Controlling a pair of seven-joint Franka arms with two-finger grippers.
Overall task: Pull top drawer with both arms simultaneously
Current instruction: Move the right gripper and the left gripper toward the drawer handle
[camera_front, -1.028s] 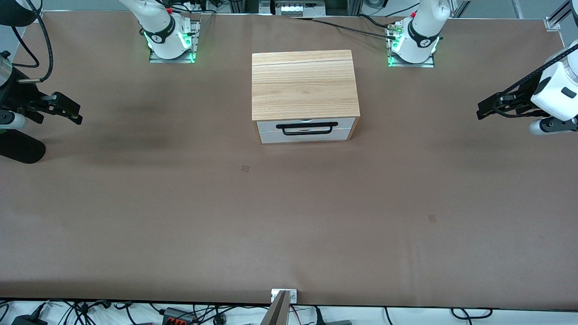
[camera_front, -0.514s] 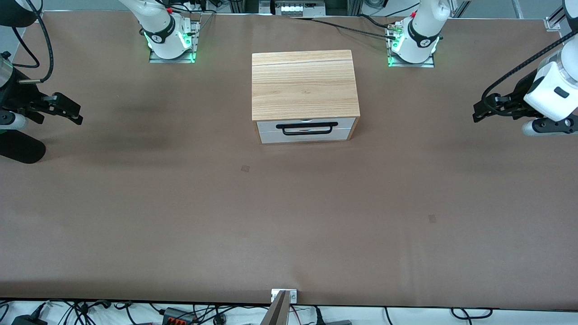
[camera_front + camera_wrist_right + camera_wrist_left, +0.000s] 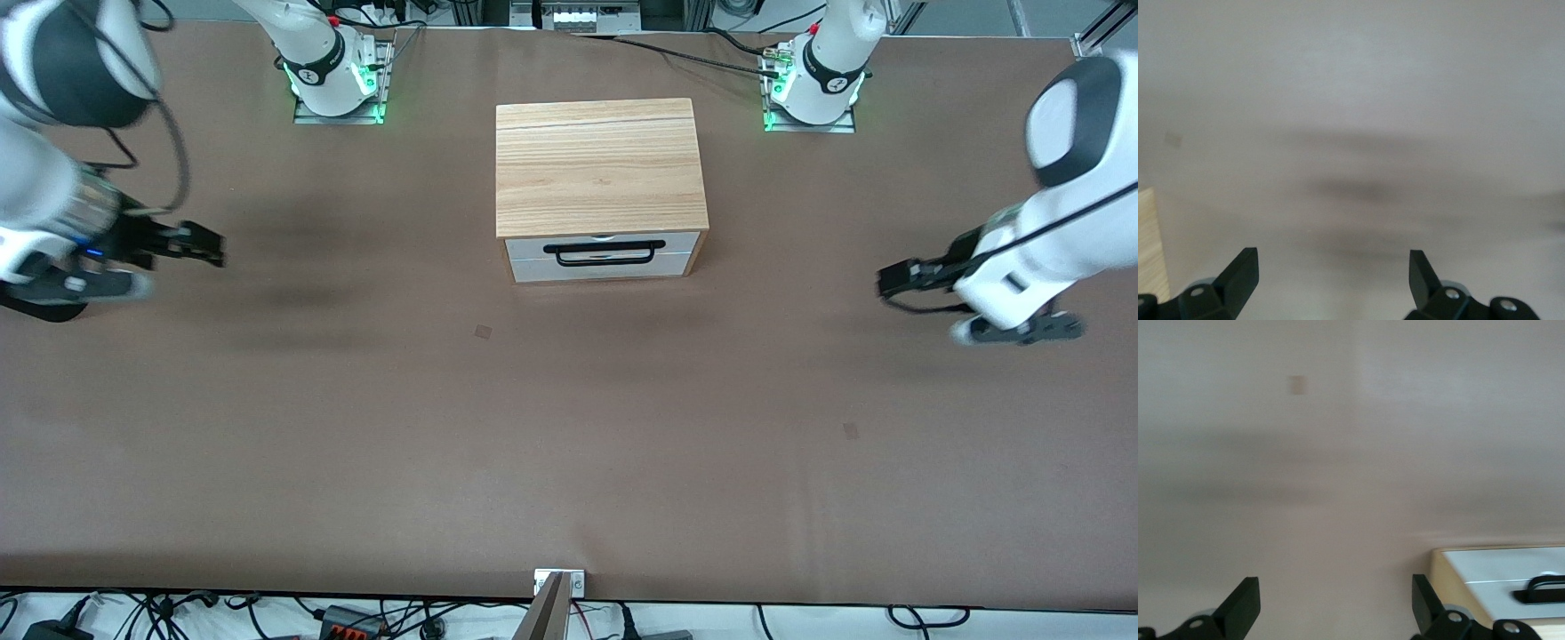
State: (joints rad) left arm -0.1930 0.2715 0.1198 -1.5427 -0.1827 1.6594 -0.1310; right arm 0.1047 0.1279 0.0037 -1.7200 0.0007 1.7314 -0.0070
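Note:
The light-wood cabinet [image 3: 600, 164] stands mid-table, its front facing the front camera. Its top drawer [image 3: 524, 246] is shut, with the long black handle [image 3: 605, 252] across the white front. My left gripper [image 3: 893, 277] hangs open and empty over bare table toward the left arm's end, well apart from the cabinet. In the left wrist view, the gripper [image 3: 1335, 603] has nothing between its fingers, and the drawer front [image 3: 1498, 570] and handle [image 3: 1541, 587] show at one corner. My right gripper [image 3: 209, 247] is open over the table at the right arm's end. The right wrist view has that gripper [image 3: 1331, 270] empty, with a strip of cabinet wood [image 3: 1148, 247] at the edge.
Both arm bases [image 3: 338, 84] [image 3: 813, 84] stand beside the cabinet, farther from the front camera than its front. Two small square marks [image 3: 483, 332] [image 3: 851, 430] lie on the brown table cover. A metal bracket [image 3: 558, 582] sits at the table's edge nearest the front camera.
Both arms have swung inward toward the cabinet, each gripper coming lower in the front view and closer to the drawer's front. The jaws stay open and the drawer has not moved.

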